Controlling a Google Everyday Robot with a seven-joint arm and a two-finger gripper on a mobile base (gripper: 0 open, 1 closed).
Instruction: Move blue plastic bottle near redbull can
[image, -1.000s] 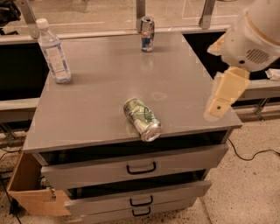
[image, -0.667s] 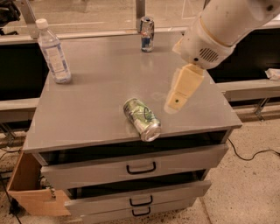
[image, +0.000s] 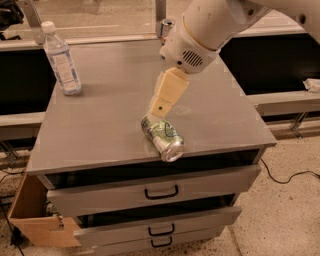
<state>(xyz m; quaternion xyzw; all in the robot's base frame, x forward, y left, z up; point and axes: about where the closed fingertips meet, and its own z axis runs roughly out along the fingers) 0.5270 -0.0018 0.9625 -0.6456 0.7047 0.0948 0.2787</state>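
Insp. notes, camera view:

1. Counter: grey top, sitting over a drawer unit w/ black handles.
2. Blue plastic bottle: standing upright at the back-left corner of the counter, white cap on, label facing the camera. Nothing is touching it.
3. Redbull can: standing at the back edge of the counter, approx. centre. Only its top portion is showing; the rest is sitting behind the arm. It is well apart from the bottle.
4. Tool: hanging over the middle of the counter, pointing down and to the left, its tip just beside the far end of the green-and-white can. Contact btwn the two cannot be confirmed. Whether the tool is open or closed cannot be told; it is gripping nothing visible.
5. Green-and-white can: lying on its side near the front edge, silver end facing the camera.
6. Cardboard box: sitting on the floor at the unit's lower left.
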